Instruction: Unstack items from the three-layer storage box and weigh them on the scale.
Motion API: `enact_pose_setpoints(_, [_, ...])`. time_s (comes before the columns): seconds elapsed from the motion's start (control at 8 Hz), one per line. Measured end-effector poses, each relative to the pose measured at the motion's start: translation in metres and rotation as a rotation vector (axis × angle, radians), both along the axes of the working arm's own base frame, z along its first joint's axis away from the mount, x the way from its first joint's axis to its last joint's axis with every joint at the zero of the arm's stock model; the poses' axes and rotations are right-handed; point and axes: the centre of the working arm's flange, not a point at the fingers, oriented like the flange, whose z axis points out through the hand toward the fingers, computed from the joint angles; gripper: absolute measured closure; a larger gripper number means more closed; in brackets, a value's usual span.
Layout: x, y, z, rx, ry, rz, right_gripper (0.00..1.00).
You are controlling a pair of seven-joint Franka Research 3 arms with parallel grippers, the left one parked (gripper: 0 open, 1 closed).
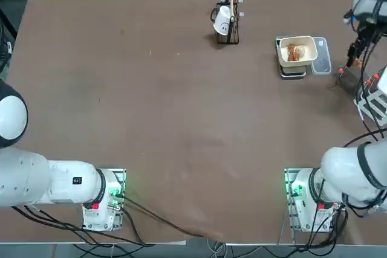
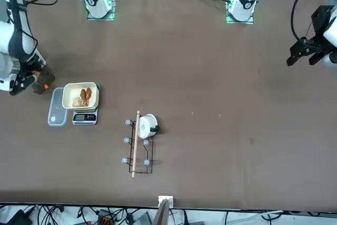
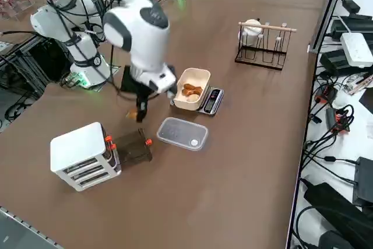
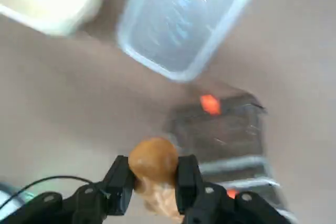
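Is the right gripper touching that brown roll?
Touching. The right wrist view shows the right gripper clamped on the brown roll, a finger pressed against each side.

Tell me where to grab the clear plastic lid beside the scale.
Pinch one long rim of the clear plastic lid from straight above, probably the side away from the scale: it lies flat, so only its raised edge offers a bite. The right gripper, above the table nearby, holds a roll.

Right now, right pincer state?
Right pincer: closed on a small rounded tan-brown bread-like lump, lifted above the brown table.
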Motion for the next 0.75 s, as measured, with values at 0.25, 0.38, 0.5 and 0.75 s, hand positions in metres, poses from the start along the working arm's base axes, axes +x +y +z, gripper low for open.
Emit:
enact_pose_setpoints(0.25, [0.021,0.063,0.013,0.05,-0.028,-0.169,0.56])
enact_pose_setpoints(0.38, [0.031,0.094,0.01,0.056,-0.041,-0.241,0.56])
enact_pose_setpoints(0.5, [0.041,0.119,0.002,0.069,-0.066,-0.298,0.56])
enact_pose_setpoints(0.75, [0.058,0.148,-0.022,0.086,-0.104,-0.334,0.56])
